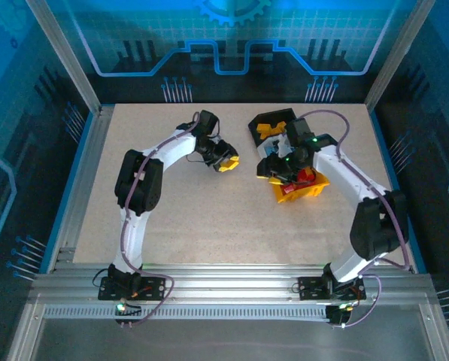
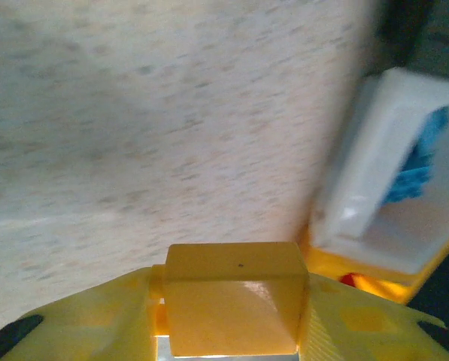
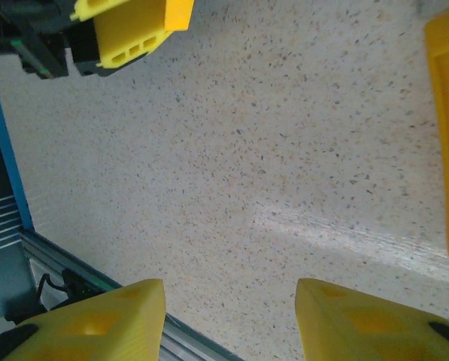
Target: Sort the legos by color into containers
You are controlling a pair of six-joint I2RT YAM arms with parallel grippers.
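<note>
The left claw (image 2: 232,304) is found clamped on a yellow-orange brick (image 2: 232,282), which is held squarely between the two yellow fingers (image 2: 89,320) and fills the gap between them. Beyond this claw, bare speckled table (image 2: 149,113) is recorded. Ahead and to its right a white bin (image 2: 382,188) is noted, with blue bricks (image 2: 418,162) inside it. Just beneath that bin's near edge part of a yellow bin (image 2: 378,280) is visible, with a small red piece (image 2: 348,280) showing at its edge. Whether the two bins touch cannot be told. In the top view the left claw (image 1: 226,161) is seen near the table's centre, just to the left of the bins. The right claw (image 3: 230,323) is found with its fingers (image 3: 96,323) half open and nothing between them. Only table surface and the metal rail at its edge are seen in the gap, and the yellow bin's wall (image 3: 446,135) lies off to its right side. In the top view the right claw (image 1: 278,164) is positioned over the group of bins. The yellow bin (image 1: 318,188) with a red brick (image 1: 305,177) inside lies just beside it on the side nearer the arm bases. A black bin (image 1: 254,134) holding yellow pieces (image 1: 268,129) lies just beyond it.
</note>
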